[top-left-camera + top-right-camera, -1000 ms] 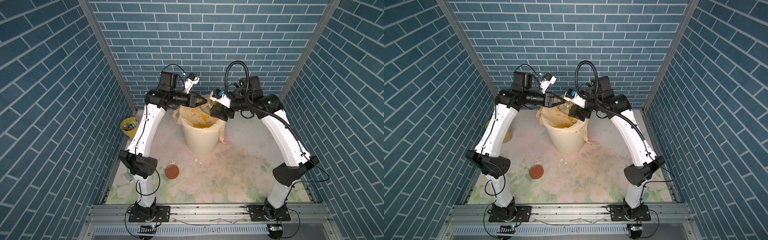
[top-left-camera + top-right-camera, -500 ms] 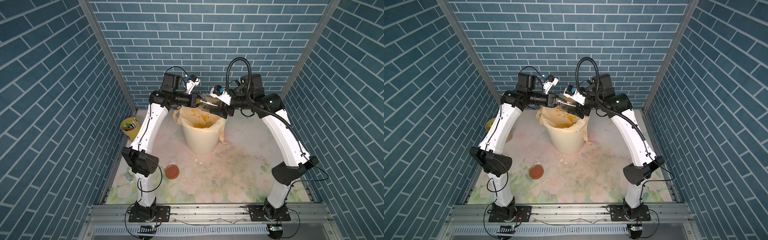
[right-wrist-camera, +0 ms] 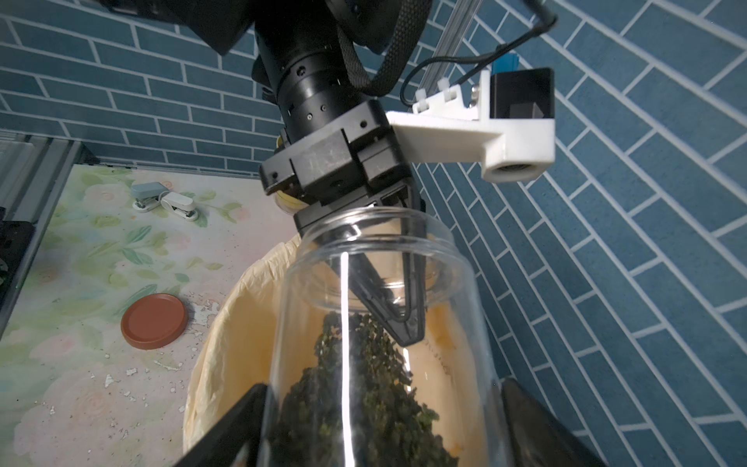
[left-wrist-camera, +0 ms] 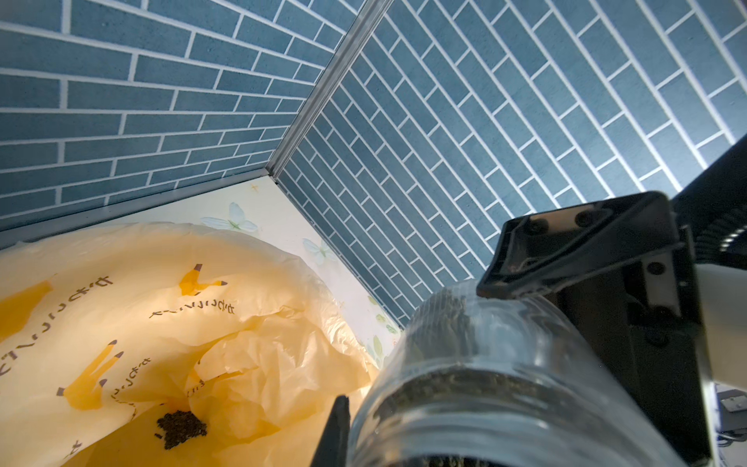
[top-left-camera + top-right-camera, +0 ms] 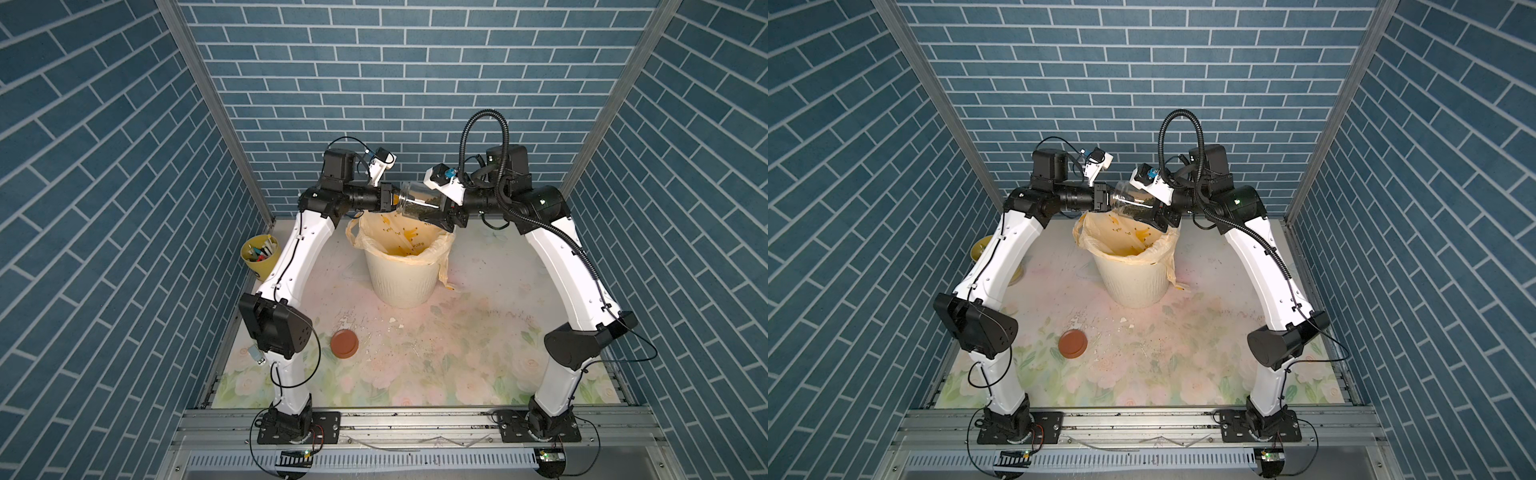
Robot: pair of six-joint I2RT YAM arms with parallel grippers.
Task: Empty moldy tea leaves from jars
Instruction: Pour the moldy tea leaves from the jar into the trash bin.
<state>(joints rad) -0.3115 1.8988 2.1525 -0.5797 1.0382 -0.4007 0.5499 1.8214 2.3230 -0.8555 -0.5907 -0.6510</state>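
1. I am reading the left gripper (image 3: pixel 404 325) as fully closed, with its tips poking in through the mouth of the small clear glass jar (image 3: pixel 315 307). I cannot tell whether any leaf is pinched.
2. The right gripper (image 5: pixel 434 210) is clamping the jar's body, jaws wide. The jar's long axis is lying near level, with the mouth facing the left arm.
3. The dark olive-green crumbly tea leaves (image 3: pixel 364 388) are sitting just past the left tips, towards the jar's base.
4. All of this is hanging over the cream ribbed bin (image 5: pixel 401 286). I am judging an outward rake comes next.

Beside the job on your desk (image 5: pixel 478 332): bin, cup, crumbs, staplers.
You have a cream ribbed bin (image 5: pixel 401 286) lined with a banana-print bag (image 5: pixel 374 237) toward the far edge, a yellow cup (image 5: pixel 259 270) of pens at the left edge, white crumbs (image 5: pixel 345 322) mid-desk, and two small staplers (image 3: pixel 165 202) side by side.
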